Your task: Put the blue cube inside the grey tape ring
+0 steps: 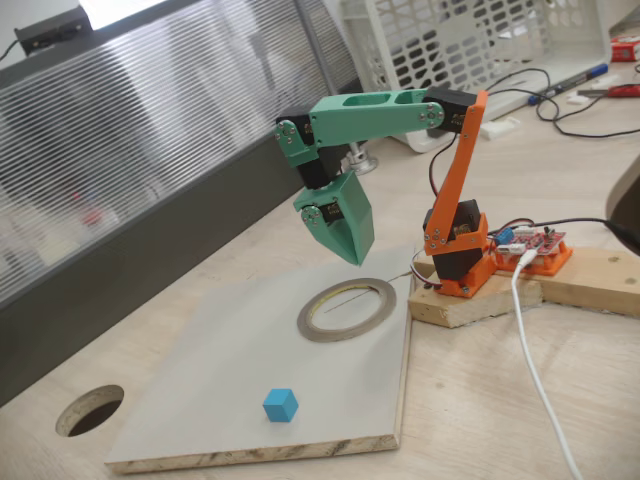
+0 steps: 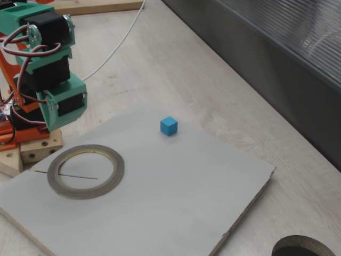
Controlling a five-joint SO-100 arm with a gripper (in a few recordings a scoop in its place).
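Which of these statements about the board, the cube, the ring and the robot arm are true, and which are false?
1. The blue cube lies inside the tape ring. False: it sits apart from the ring on the grey board.
2. The end effector hangs above the ring. True.
3. The end effector holds the cube. False: it holds nothing.
4. The ring lies flat on the board. True.
5. A round hole is cut in the table beside the board. True.

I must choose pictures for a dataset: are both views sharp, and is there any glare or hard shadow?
In both fixed views the cube and ring look sharp, with only soft shadows on the board; in a fixed view a bright window patch glares at the top edge.
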